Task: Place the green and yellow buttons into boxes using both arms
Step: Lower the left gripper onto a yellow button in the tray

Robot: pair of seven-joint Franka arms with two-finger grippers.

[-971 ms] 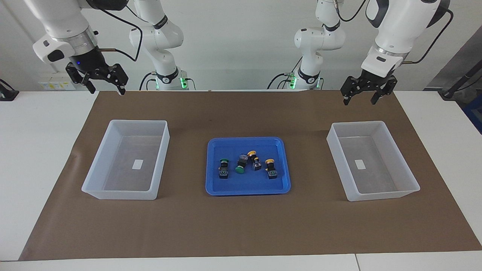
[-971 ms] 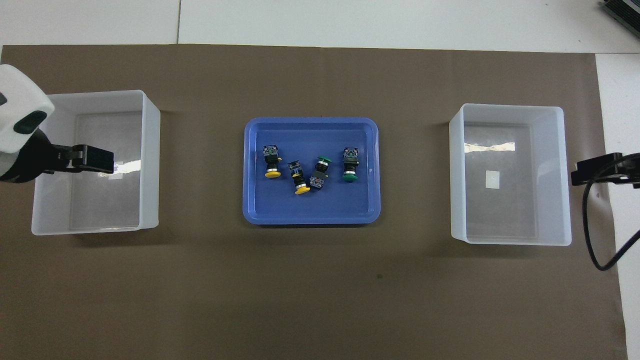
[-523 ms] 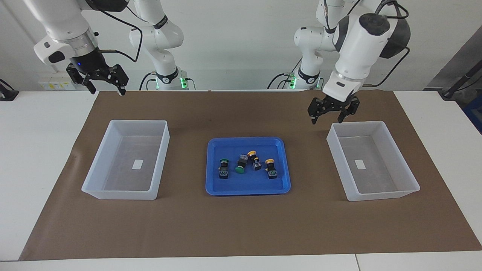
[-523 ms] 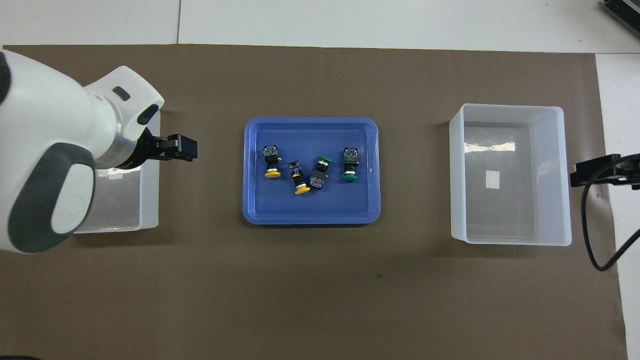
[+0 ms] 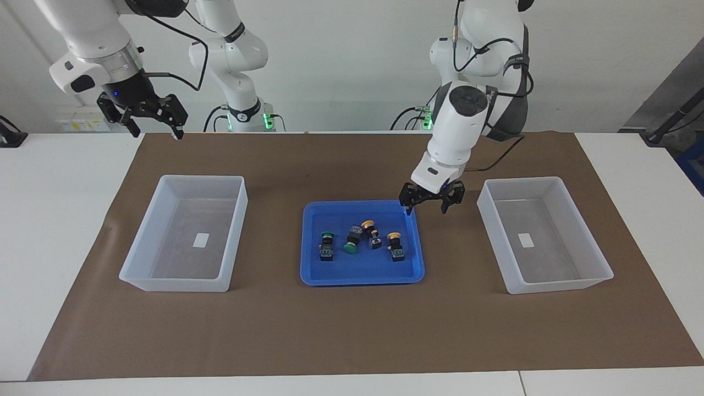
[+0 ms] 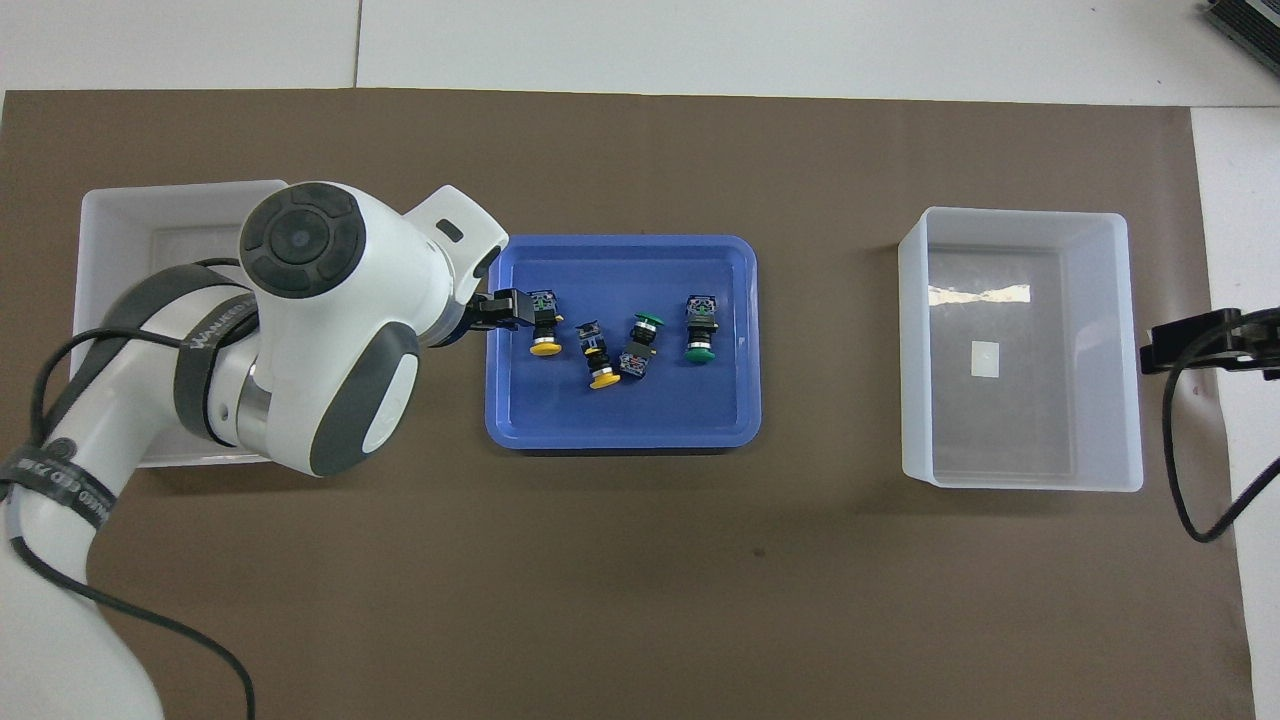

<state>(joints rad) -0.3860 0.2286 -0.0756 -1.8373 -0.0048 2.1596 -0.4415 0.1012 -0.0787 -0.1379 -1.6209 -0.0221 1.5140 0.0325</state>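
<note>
The left gripper [image 5: 432, 201] stands with its fingers spread wide and holds nothing; it hangs above the middle of the blue tray's edge on the left arm's side, fingers pointing down, clear of the tray rim and the buttons. The left arm [image 5: 459, 126] reaches forward and down from its base, wrist bent toward the tray. The right gripper [image 5: 147, 114] is likewise spread wide and empty; it waits raised high near the box at the right arm's end of the brown mat [image 5: 352, 330]. All four buttons lie in the tray: one green button [image 5: 326, 245] toward the right arm's side, a second green button [image 5: 351, 240] beside it, then a yellow button [image 5: 372, 233], and another yellow button [image 5: 395, 246] toward the left arm's side. One box [image 5: 184, 278] stands at the right arm's end of the mat, the other box [image 5: 550, 283] at the left arm's end, both with only a white label inside.
</note>
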